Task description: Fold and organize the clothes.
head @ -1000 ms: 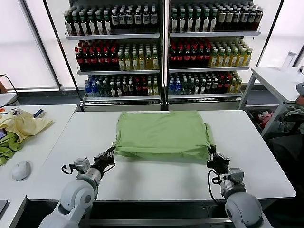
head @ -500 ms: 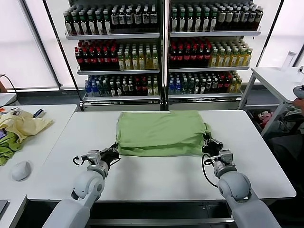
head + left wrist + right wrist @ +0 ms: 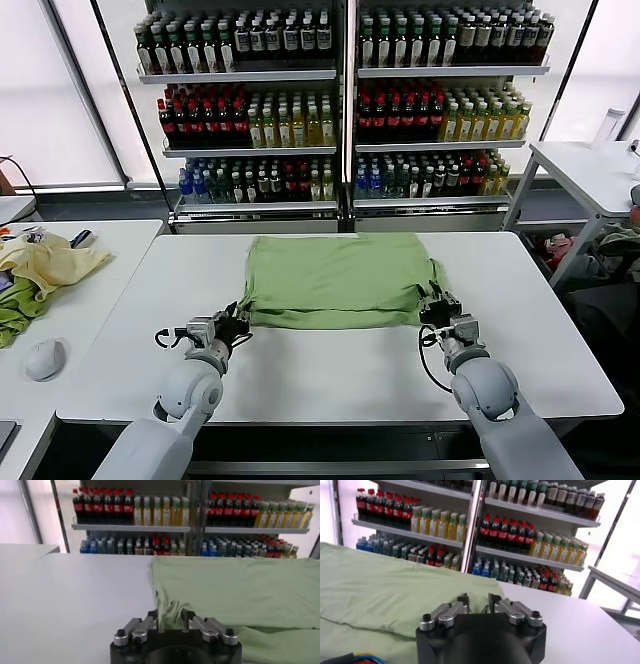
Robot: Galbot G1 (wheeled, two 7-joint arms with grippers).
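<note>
Two grippers hover above the white rectangular table (image 3: 330, 370), one at each near corner of the folded light green cotton polo shirt (image 3: 338, 280). The left gripper (image 3: 233, 322) sits against the shirt's near-left corner; its wrist view shows the fingers (image 3: 151, 621) parted, with a bunched tip of green cloth lying between them, not pinched. The right gripper (image 3: 436, 305) sits at the near-right corner, its fingers (image 3: 461, 603) likewise spread apart, the shirt's edge just ahead of them and nothing clamped. The shirt lies flat, stretching from both grippers away toward the tall drinks shelves (image 3: 345, 100) beyond the table's far edge.
</note>
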